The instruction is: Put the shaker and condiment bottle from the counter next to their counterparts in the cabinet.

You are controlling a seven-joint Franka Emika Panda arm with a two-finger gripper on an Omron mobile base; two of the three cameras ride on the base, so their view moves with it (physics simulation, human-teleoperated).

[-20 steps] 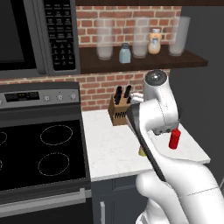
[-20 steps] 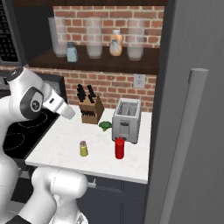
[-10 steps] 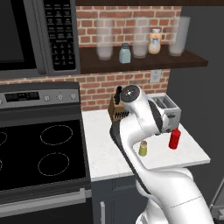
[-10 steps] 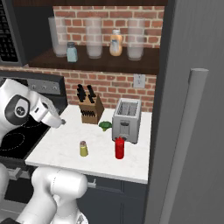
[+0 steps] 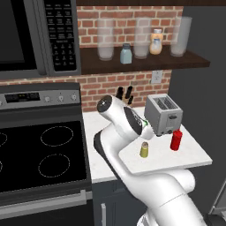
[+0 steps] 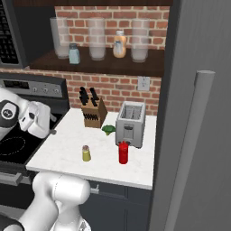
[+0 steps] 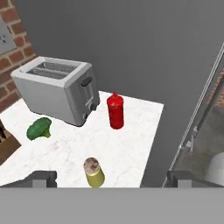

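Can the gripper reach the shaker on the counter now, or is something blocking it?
Probably yes. The gripper is open, and the shaker stands upright just ahead between its fingertips. The condiment bottle and toaster stand farther back, apart from the shaker.

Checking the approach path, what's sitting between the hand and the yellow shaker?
Nothing: in the hand view the shaker stands between the open hand's fingertips, on bare counter.

You have one yellow-green shaker, one red condiment bottle, one toaster, one broccoli, three tall glasses.
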